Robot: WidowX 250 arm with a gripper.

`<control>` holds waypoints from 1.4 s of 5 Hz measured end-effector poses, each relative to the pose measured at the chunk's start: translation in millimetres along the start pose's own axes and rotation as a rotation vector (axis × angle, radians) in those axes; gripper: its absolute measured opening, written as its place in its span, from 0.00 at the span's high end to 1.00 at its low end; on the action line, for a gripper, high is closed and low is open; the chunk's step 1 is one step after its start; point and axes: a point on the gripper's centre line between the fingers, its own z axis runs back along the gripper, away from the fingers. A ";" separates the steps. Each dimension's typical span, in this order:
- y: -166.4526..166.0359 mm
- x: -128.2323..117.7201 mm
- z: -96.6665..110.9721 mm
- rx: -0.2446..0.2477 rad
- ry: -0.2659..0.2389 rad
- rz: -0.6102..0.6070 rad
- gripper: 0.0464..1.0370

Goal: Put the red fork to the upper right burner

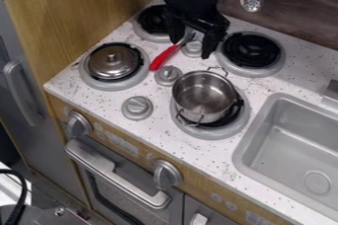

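Because the red fork (163, 57) lies slantwise on the bench (218, 159) beside the knobs (169, 74), we have the pincer (191, 49) over its metal end | released, fingers spread, likely to straddle it | upper right burner (251, 50) near, so a short carry should do

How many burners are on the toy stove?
4: back-left burner, back-right burner, front-left burner under the silver lid, and front-right burner under the pot.
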 end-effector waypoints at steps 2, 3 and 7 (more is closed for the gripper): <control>11.9 3.9 -23.1 0.018 0.001 -0.021 0.04; 49.8 20.9 -38.7 0.046 0.010 -0.020 0.04; 99.9 38.1 -112.6 -0.044 0.110 0.097 0.04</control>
